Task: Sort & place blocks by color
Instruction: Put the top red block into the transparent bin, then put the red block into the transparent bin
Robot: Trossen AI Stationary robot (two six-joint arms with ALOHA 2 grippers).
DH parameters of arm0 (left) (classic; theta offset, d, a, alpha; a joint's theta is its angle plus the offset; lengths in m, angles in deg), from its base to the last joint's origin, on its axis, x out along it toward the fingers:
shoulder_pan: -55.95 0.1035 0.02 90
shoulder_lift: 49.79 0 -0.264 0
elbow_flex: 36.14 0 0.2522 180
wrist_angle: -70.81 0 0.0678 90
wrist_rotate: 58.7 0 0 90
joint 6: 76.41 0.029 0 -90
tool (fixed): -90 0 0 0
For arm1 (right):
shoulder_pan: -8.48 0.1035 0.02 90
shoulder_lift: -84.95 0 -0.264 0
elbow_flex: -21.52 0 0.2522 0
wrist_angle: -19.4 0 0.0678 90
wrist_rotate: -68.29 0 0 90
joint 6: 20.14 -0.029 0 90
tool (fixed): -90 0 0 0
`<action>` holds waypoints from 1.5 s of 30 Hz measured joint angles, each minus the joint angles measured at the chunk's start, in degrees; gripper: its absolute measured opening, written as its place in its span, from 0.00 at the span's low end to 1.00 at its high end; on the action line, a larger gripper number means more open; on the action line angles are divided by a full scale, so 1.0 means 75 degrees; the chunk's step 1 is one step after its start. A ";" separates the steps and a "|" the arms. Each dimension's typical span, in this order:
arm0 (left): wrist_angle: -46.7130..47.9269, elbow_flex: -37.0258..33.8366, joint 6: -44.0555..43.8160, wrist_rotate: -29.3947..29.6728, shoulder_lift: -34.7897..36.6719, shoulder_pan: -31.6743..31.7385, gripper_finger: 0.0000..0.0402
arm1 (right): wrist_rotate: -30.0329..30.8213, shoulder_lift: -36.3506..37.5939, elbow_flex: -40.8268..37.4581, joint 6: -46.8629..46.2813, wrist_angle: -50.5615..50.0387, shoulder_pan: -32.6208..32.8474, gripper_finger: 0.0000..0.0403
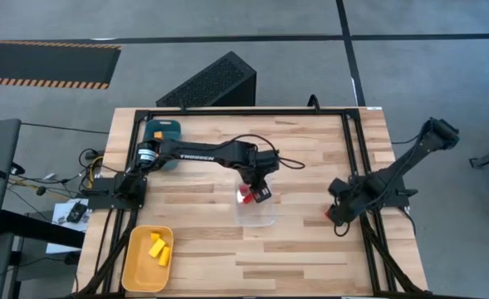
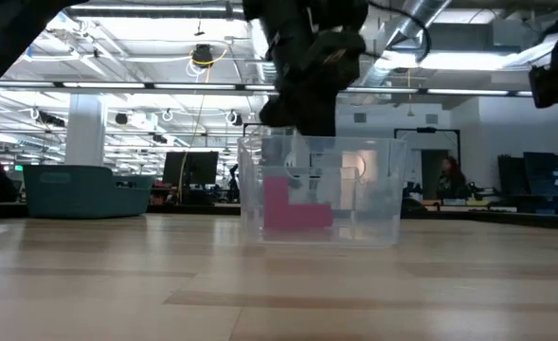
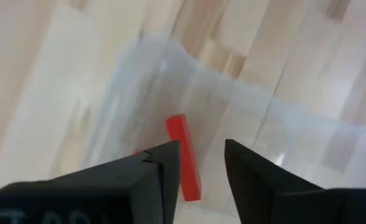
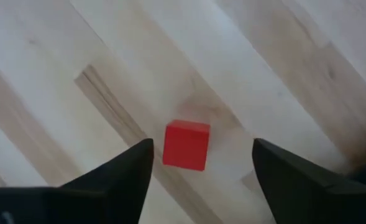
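Room: Big bright hall with ceiling lights and desks far behind the wooden tabletop (image 1: 310,257).
Landmark: the clear box (image 2: 321,189) sits near the middle of the tabletop.
Red blocks: some red blocks (image 2: 293,206) lie inside the clear box; a thin red bar (image 3: 184,157) shows there too.
Yellow blocks: they lie in the yellow tray (image 1: 147,258), well off from the clear box, at the tabletop's near left corner.
Loose block: one red cube (image 4: 186,144) lies alone on the tabletop, well to the right of the clear box.
Left gripper (image 3: 201,163): it hangs right over the clear box, jaws a little apart, holding nothing.
Right gripper (image 4: 202,163): it hangs over the red cube, jaws spread wide, one on each side, not touching it.
Doing it well: the right gripper should likely go straight down, keep the cube in the middle, then squeeze softly.
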 joint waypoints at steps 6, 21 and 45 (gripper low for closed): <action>0.0366 0.0790 0.0356 0.0291 0.0015 0.0003 0.31 | -0.0108 -0.0631 -0.0014 -0.0087 0.0052 0.0003 0.77; 0.0334 0.1751 0.0380 0.0388 0.0015 -0.0091 0.32 | -0.0626 -0.2218 -0.0020 -0.0358 0.0875 -0.0044 0.74; 0.0238 0.1755 0.1110 0.1311 0.0870 -0.0178 0.32 | 0.0926 -0.1766 0.0447 -0.0343 0.1870 -0.0085 0.33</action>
